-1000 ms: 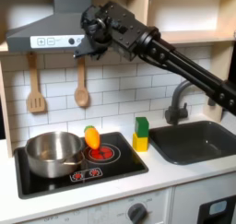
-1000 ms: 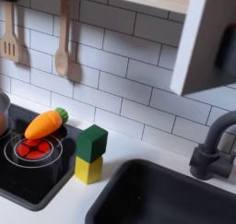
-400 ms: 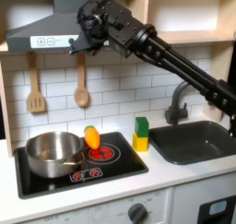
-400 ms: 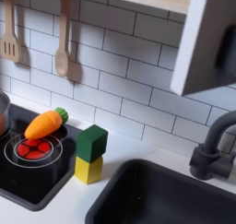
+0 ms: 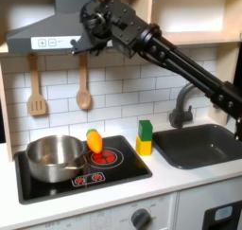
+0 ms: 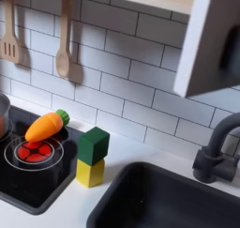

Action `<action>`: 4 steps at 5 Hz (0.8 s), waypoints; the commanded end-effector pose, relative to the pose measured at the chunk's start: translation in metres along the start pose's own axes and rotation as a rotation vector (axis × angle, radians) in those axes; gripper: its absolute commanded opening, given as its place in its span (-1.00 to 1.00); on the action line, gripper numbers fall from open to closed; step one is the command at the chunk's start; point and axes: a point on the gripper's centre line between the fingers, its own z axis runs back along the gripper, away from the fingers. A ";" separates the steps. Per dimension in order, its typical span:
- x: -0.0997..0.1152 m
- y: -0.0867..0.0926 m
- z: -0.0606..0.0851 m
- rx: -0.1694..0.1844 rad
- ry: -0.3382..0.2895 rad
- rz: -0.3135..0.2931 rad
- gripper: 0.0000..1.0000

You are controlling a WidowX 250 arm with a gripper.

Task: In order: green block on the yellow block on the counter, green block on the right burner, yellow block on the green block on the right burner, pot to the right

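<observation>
Going left to right in the first exterior view: the pot (image 5: 52, 156) sits lower left on the hob, the burner (image 5: 105, 157) beside it, then the green block (image 5: 145, 130) stacked on the yellow block (image 5: 143, 146) on the counter (image 5: 170, 177) at centre. The gripper (image 5: 92, 24) hangs high at upper left — the stack lies well below and to its right. Whether its fingers are parted, I cannot tell.

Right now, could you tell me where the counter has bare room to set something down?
The front strip of the counter, between the hob and the sink, is bare. Behind it the green block sits stacked on the yellow block. The hob is crowded: the pot on one burner, a toy carrot at the right burner.
</observation>
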 end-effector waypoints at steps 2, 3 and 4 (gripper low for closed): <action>0.013 0.008 -0.010 0.019 0.008 0.016 -1.00; 0.015 0.005 -0.013 0.004 0.004 0.035 -1.00; 0.012 0.001 -0.017 0.000 0.021 0.038 -1.00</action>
